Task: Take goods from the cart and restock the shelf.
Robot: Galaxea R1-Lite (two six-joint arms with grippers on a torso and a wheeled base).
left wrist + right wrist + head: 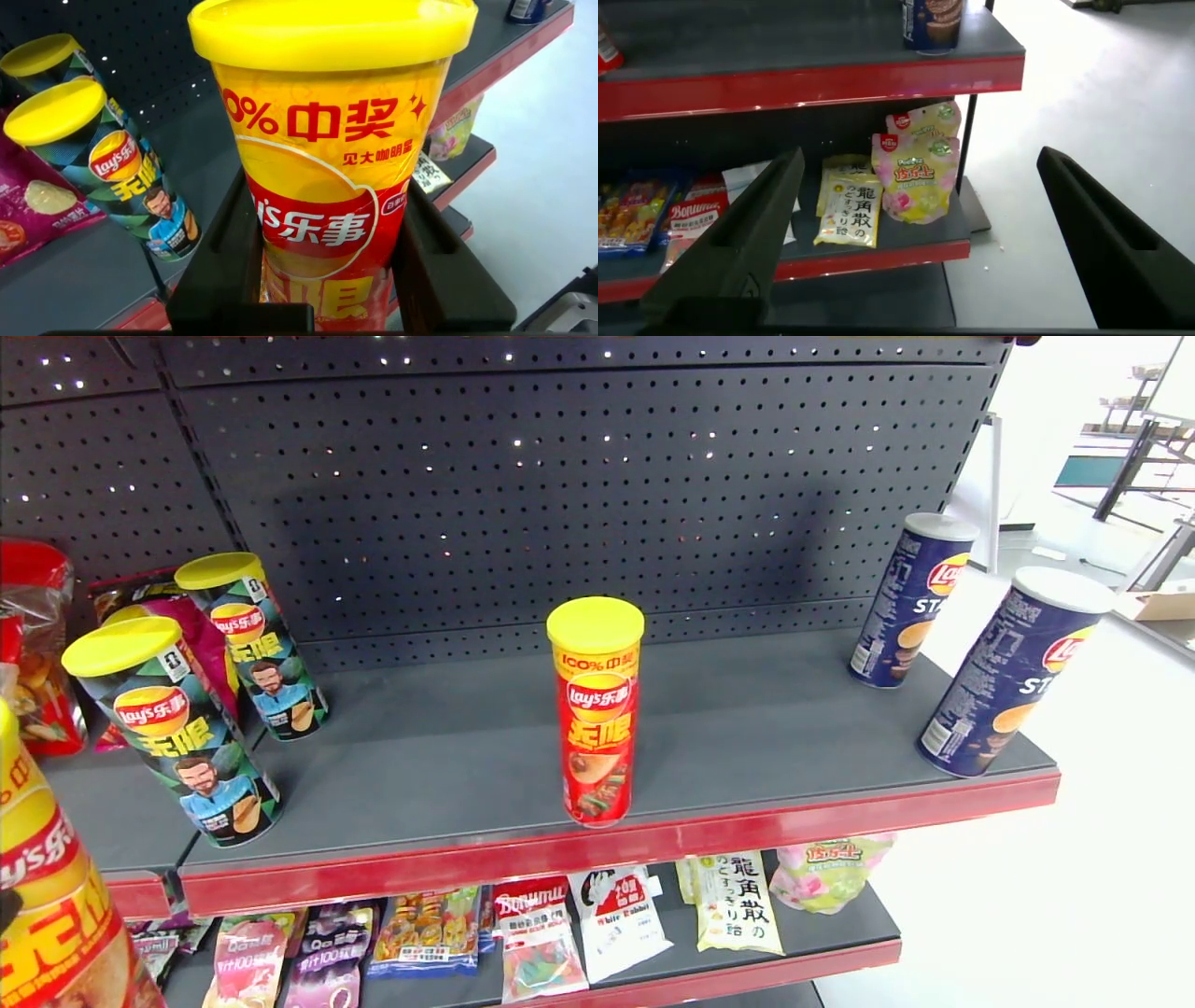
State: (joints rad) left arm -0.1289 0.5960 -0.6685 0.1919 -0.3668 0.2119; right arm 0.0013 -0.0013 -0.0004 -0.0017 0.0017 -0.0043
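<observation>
the left gripper (327, 257) grips the yellow-lidded red-and-yellow cardboard chip can (327, 140) before the dark grey metal shelf's (448, 775) left end, the right gripper (920, 233) gapes empty; swinging in could topple the nearby green-patterned yellow-lidded can (173, 728).

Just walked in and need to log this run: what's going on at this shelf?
The left gripper is shut on a yellow-lidded red and yellow chip can, upright before the dark grey upper shelf. A similar red can stands at that shelf's front edge, two dark blue cans to its right. The right gripper is open and empty, down by the lower shelf's snack bags.
</observation>
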